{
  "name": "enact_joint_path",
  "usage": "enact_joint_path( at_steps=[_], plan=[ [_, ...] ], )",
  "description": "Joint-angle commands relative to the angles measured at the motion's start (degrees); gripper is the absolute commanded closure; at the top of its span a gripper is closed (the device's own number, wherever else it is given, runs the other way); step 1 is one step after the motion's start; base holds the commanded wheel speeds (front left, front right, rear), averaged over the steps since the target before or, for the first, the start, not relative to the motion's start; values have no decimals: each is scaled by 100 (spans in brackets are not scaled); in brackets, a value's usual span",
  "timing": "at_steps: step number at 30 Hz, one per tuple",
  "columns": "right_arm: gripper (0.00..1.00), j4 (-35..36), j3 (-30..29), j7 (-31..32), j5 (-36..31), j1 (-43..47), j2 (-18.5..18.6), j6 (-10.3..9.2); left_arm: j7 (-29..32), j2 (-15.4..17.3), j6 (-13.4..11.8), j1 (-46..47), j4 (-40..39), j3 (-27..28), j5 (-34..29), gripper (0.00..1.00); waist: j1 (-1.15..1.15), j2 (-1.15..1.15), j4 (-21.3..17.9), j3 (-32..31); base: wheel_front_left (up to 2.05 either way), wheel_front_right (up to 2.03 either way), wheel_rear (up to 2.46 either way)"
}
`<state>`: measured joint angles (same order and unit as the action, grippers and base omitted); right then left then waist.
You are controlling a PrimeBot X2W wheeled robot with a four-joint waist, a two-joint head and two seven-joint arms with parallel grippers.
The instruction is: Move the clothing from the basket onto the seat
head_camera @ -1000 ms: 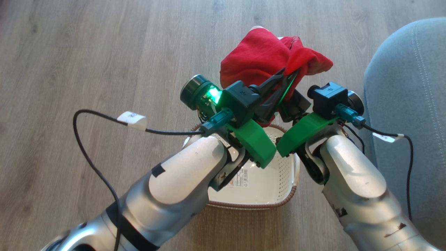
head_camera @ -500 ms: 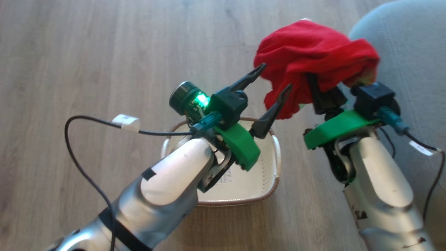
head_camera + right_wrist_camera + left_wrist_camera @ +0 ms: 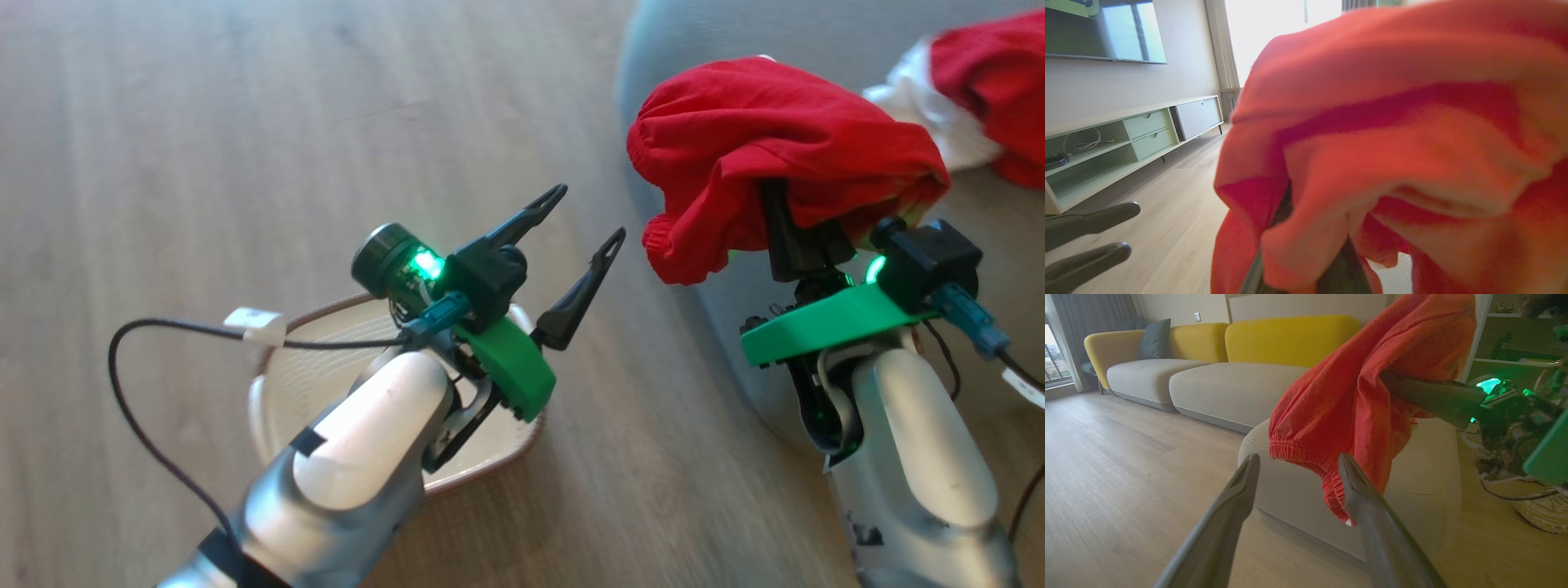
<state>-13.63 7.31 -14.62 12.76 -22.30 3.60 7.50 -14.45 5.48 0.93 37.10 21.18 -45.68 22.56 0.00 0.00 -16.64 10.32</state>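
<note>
Room, bkgd. Floor: pale wood planks. Sofa: yellow backs, beige-grey seats, dark cushion at far end. Side window w/ grey curtain beside it. Elsewhere: wall TV above low pale-green media unit, drawers + open shelves; strong daylight thru bright window.

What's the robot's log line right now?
left tool: open, empty | right tool: shut on red fabric garment | garment: above grey upholstered seat

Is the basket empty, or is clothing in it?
Empty, as far as shown: the basket's visible floor is bare cream, though the left arm hides part of it. Red clothing hangs outside it.
</note>
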Motion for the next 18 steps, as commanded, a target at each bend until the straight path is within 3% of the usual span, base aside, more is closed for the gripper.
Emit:
enact_joint_path(
  at_steps=[1,8,18],
  plan=[
    [100,298,71,-38,56,-6,-71,-1,-54,104,40,65,-159,264,-77,0,0,0,-571,39,0,0,0],
    [100,636,-87,-38,172,376,-71,-1,-54,165,169,-245,-228,591,-301,0,0,0,-1321,33,0,0,0],
    [100,1155,-652,-38,92,941,-72,-1,-54,95,394,-326,-216,766,-613,0,0,0,-1471,251,0,0,0]
  ],
)
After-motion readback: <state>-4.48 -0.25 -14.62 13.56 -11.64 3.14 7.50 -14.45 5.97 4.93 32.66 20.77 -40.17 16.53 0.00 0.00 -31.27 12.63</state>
